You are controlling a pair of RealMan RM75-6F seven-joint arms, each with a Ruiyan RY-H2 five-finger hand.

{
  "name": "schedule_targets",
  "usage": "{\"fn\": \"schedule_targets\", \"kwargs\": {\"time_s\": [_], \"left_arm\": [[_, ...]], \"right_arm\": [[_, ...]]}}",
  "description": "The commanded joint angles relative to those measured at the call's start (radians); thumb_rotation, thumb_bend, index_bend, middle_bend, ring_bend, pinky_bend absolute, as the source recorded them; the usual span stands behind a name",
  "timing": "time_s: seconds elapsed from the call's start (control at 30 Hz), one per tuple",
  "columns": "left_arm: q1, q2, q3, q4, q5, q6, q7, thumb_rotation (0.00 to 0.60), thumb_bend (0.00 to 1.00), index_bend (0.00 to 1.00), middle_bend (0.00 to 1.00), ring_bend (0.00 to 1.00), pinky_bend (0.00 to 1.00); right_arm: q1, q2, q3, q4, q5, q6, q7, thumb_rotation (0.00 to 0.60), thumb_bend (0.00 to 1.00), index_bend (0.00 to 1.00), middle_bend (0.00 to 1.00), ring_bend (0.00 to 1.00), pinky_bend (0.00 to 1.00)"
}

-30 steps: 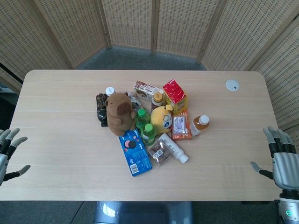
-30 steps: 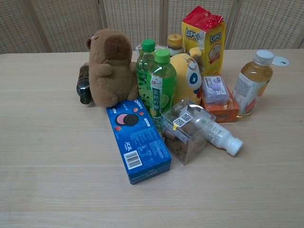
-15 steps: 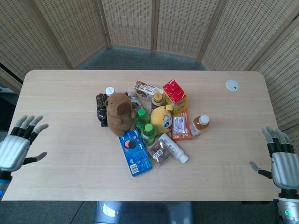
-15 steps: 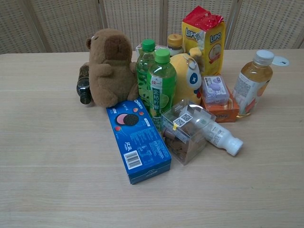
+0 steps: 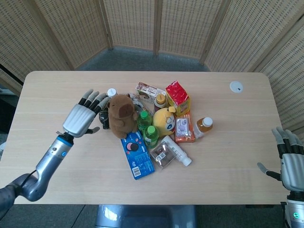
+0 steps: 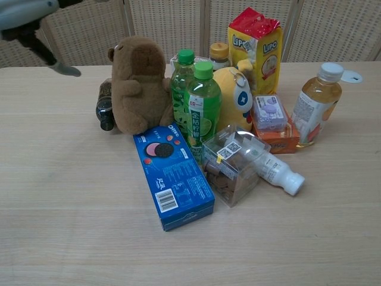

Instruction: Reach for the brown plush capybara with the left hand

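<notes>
The brown plush capybara [image 5: 121, 114] [image 6: 140, 84] sits upright at the left side of the pile of goods. My left hand [image 5: 86, 114] [image 6: 30, 24] hovers just left of it with fingers spread and nothing in them, its fingertips near the toy's head. In the chest view only the hand's underside shows at the top left corner. At the table's front right edge my right hand [image 5: 289, 159] is open and holds nothing.
A dark bottle [image 5: 102, 112] lies between my left hand and the capybara. Two green bottles [image 5: 147, 128], a blue Oreo box [image 5: 135, 154], a yellow plush [image 5: 164, 120], a red-yellow Lipo pack [image 5: 178, 97] and a tea bottle [image 5: 203, 126] crowd the toy's right.
My left arm has swung from the table's left edge up and to the right, close beside the capybara. The right hand has barely moved.
</notes>
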Motion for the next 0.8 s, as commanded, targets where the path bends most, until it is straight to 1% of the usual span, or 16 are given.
{"fn": "schedule_targets", "kwargs": {"time_s": [0.03, 0.2, 0.27, 0.4, 0.47, 0.5, 0.53, 0.57, 0.6, 0.63, 0.67, 0.7, 0.73, 0.77, 0.8], "left_arm": [[-0.087, -0.100, -0.049, 0.071, -0.106, -0.073, 0.101, 0.600, 0.00, 0.00, 0.00, 0.00, 0.00], [-0.161, -0.205, -0.076, 0.168, -0.217, -0.117, 0.165, 0.600, 0.00, 0.00, 0.00, 0.00, 0.00], [-0.184, -0.241, -0.080, 0.204, -0.246, -0.126, 0.174, 0.600, 0.00, 0.00, 0.00, 0.00, 0.00], [-0.226, -0.313, -0.079, 0.279, -0.295, -0.146, 0.185, 0.600, 0.00, 0.00, 0.00, 0.00, 0.00], [-0.236, -0.338, -0.077, 0.299, -0.309, -0.147, 0.179, 0.600, 0.00, 0.00, 0.00, 0.00, 0.00], [-0.239, -0.351, -0.072, 0.310, -0.306, -0.137, 0.173, 0.600, 0.00, 0.00, 0.00, 0.00, 0.03], [-0.241, -0.360, -0.065, 0.320, -0.294, -0.125, 0.169, 0.600, 0.00, 0.00, 0.01, 0.04, 0.14], [-0.242, -0.369, -0.058, 0.330, -0.276, -0.106, 0.163, 0.600, 0.00, 0.05, 0.09, 0.13, 0.28], [-0.242, -0.380, -0.047, 0.346, -0.252, -0.080, 0.157, 0.600, 0.00, 0.15, 0.24, 0.30, 0.49], [-0.241, -0.389, -0.041, 0.356, -0.239, -0.061, 0.152, 0.600, 0.00, 0.30, 0.44, 0.50, 0.67], [-0.239, -0.395, -0.038, 0.362, -0.234, -0.051, 0.145, 0.600, 0.00, 0.45, 0.60, 0.65, 0.78], [-0.237, -0.399, -0.036, 0.363, -0.237, -0.046, 0.141, 0.600, 0.00, 0.58, 0.73, 0.77, 0.87], [-0.236, -0.399, -0.036, 0.363, -0.239, -0.040, 0.146, 0.600, 0.00, 0.62, 0.77, 0.81, 0.89], [-0.236, -0.399, -0.035, 0.362, -0.238, -0.032, 0.152, 0.600, 0.00, 0.71, 0.86, 0.89, 0.94], [-0.234, -0.395, -0.032, 0.356, -0.239, -0.027, 0.158, 0.600, 0.01, 0.78, 0.94, 0.95, 0.98]], "right_arm": [[-0.001, 0.003, 0.003, 0.001, 0.005, 0.000, 0.006, 0.600, 0.00, 0.00, 0.00, 0.00, 0.00], [0.001, 0.005, 0.004, 0.008, 0.012, -0.006, 0.013, 0.600, 0.00, 0.00, 0.00, 0.00, 0.00], [0.001, 0.006, 0.006, 0.010, 0.016, -0.007, 0.016, 0.600, 0.00, 0.00, 0.00, 0.00, 0.00], [-0.001, 0.010, 0.011, 0.011, 0.023, -0.004, 0.024, 0.600, 0.00, 0.00, 0.00, 0.00, 0.00], [-0.002, 0.012, 0.013, 0.010, 0.026, -0.002, 0.028, 0.600, 0.00, 0.00, 0.00, 0.00, 0.00], [-0.002, 0.014, 0.014, 0.010, 0.027, -0.001, 0.030, 0.600, 0.00, 0.00, 0.00, 0.00, 0.00], [-0.003, 0.015, 0.015, 0.010, 0.028, 0.000, 0.031, 0.600, 0.00, 0.00, 0.00, 0.00, 0.00], [-0.003, 0.016, 0.016, 0.010, 0.029, 0.000, 0.033, 0.600, 0.00, 0.00, 0.00, 0.00, 0.00], [-0.004, 0.017, 0.016, 0.010, 0.029, 0.002, 0.035, 0.600, 0.00, 0.00, 0.00, 0.00, 0.00], [-0.005, 0.019, 0.016, 0.009, 0.028, 0.003, 0.037, 0.600, 0.00, 0.00, 0.00, 0.00, 0.00], [-0.005, 0.020, 0.017, 0.009, 0.028, 0.004, 0.037, 0.600, 0.00, 0.00, 0.00, 0.00, 0.00], [-0.006, 0.021, 0.017, 0.008, 0.028, 0.005, 0.039, 0.600, 0.00, 0.00, 0.00, 0.00, 0.00], [-0.006, 0.022, 0.017, 0.007, 0.027, 0.006, 0.041, 0.600, 0.00, 0.00, 0.00, 0.00, 0.00], [-0.006, 0.022, 0.016, 0.006, 0.026, 0.006, 0.042, 0.600, 0.00, 0.00, 0.00, 0.00, 0.00], [-0.007, 0.023, 0.016, 0.005, 0.025, 0.007, 0.042, 0.600, 0.00, 0.00, 0.00, 0.00, 0.00]]}}
